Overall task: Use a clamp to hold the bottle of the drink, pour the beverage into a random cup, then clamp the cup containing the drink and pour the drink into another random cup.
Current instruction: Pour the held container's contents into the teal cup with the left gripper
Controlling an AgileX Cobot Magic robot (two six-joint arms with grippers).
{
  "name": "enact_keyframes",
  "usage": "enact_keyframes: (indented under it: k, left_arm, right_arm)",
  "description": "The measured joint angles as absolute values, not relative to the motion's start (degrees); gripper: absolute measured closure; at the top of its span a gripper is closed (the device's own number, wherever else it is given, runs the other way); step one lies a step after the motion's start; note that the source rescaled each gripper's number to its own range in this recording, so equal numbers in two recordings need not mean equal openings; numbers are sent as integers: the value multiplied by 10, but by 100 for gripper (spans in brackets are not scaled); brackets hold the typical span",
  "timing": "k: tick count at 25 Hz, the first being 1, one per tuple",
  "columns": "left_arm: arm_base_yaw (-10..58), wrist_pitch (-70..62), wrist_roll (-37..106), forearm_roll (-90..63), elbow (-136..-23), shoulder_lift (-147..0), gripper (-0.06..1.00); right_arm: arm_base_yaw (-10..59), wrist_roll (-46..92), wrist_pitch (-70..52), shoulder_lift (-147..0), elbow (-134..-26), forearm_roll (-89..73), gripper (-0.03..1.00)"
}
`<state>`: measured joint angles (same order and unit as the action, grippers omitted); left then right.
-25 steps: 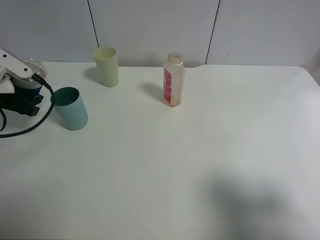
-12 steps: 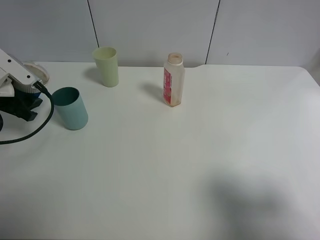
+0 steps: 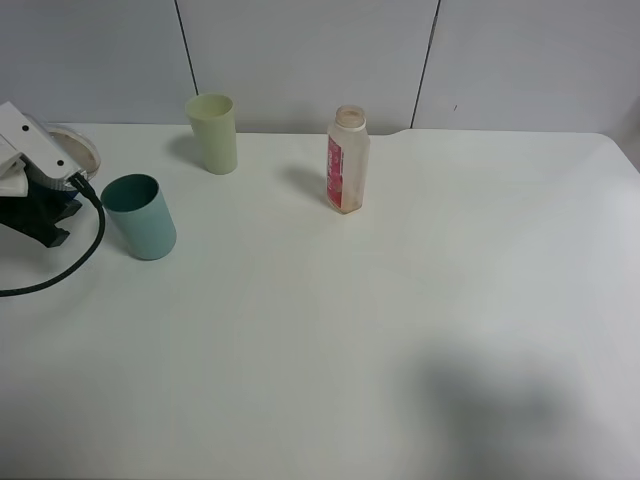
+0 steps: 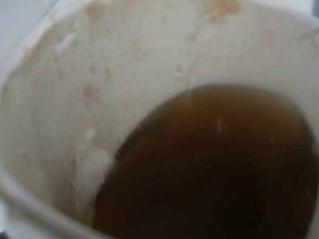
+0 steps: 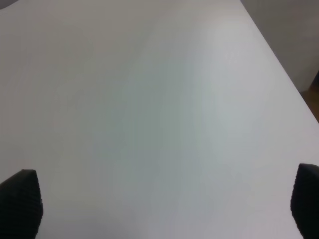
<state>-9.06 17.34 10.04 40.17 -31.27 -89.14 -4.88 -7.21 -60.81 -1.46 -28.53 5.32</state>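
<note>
Left arm (image 3: 28, 135): enters the exterior high view at the far left edge. The white wrist housing sits uppermost, and a black cable (image 3: 72, 250) loops down from it.

Left gripper (image 3: 52, 195): black body, jaws clamped fully onto the cup containing the drink (image 4: 55, 94), which is held at a tilt (the fingers themselves do not show in the left wrist view).

Right arm: outside the exterior high view.

Right gripper (image 5: 163, 201): jaws spread wide. The dark ribbed fingertips (image 5: 20, 199) show only at opposite edges of the right wrist view.
</note>
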Motion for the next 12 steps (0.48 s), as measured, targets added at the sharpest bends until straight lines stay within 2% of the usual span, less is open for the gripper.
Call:
enact_keyframes:
  k: [12]
  left_arm:
    - [-66,128,136,419,-341,-891,93]
  right_arm:
    - [-49,-72,-608,-15,-285,53,-3]
